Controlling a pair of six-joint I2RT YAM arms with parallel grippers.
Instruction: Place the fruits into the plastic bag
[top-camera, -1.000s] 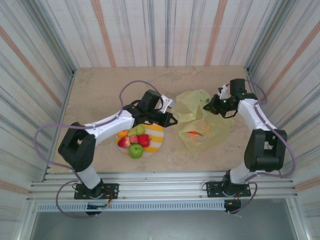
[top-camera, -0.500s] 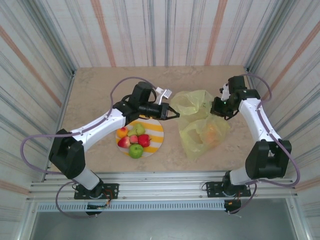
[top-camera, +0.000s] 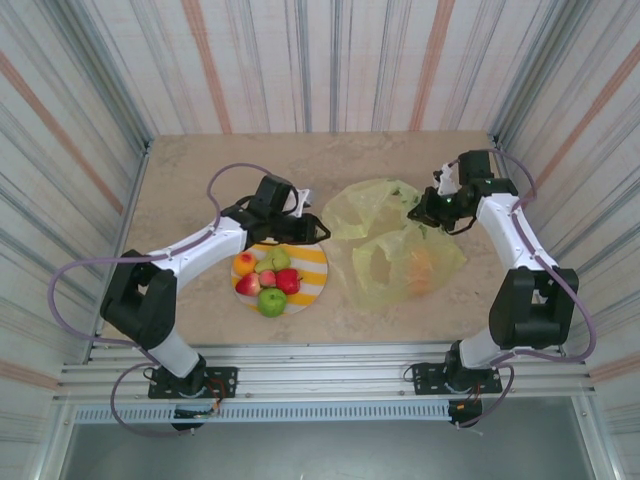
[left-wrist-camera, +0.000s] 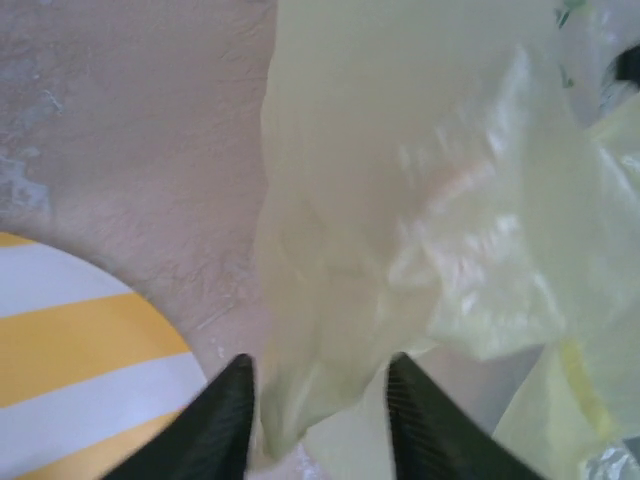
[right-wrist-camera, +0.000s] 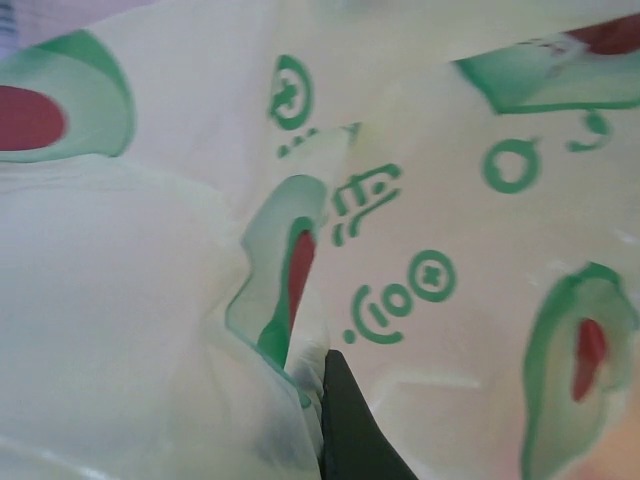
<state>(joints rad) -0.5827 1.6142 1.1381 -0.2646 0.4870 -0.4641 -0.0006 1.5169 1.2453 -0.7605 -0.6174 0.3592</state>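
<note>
Top external view: the left gripper (top-camera: 308, 228) hangs over the far rim of the striped plate (top-camera: 312, 266), close to the left edge of the plastic bag (top-camera: 380, 275). Six fruits (top-camera: 288, 281) lie on the plate, which sits near the middle of the worktop (top-camera: 200, 170), toward its near edge. The bag lies crumpled just right of the plate, and one orange fruit (top-camera: 421, 268) shows through its film. The right gripper (top-camera: 425, 212) sits at the bag's far right rim.

Left wrist view: the fingers (left-wrist-camera: 228, 420) stand apart, with a loose fold of the bag between them and the plate's rim at the left.

Right wrist view: printed film presses against one dark finger (right-wrist-camera: 345, 420). This gripper is closed, clamped on the bag.
</note>
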